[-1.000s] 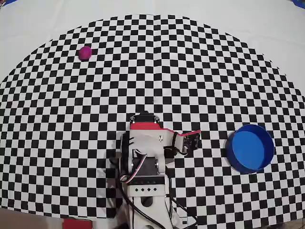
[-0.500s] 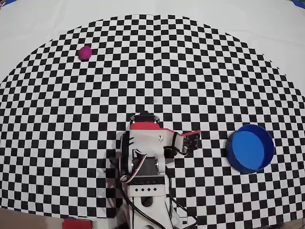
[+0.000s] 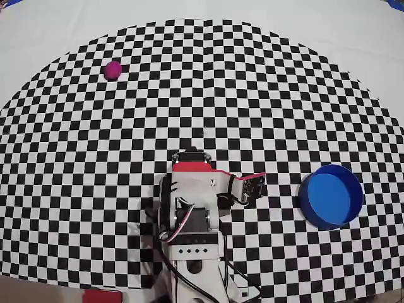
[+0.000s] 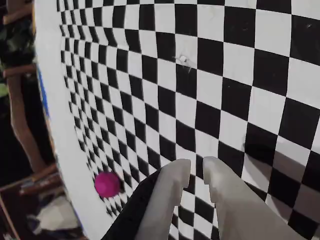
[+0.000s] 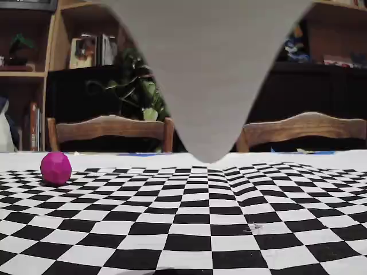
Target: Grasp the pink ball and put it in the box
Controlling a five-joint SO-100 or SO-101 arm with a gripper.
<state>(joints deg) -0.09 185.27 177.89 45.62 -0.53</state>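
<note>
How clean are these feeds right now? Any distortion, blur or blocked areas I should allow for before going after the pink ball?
Overhead view: even light, fisheye bowing the checkered mat; pink ball and box are sharp. Wrist view: squares stretched and skewed, the hand soft up close, a dark shadow on the mat at right. Fixed view: a blurred grey shape fills the top centre; the ball is crisp and the box is out of frame.

Arm (image 3: 192, 208): white plastic body, red plate on top, black motor blocks. Thin wires loop along its side. Gripper (image 4: 196, 175) fingers pale grey-white.
</note>
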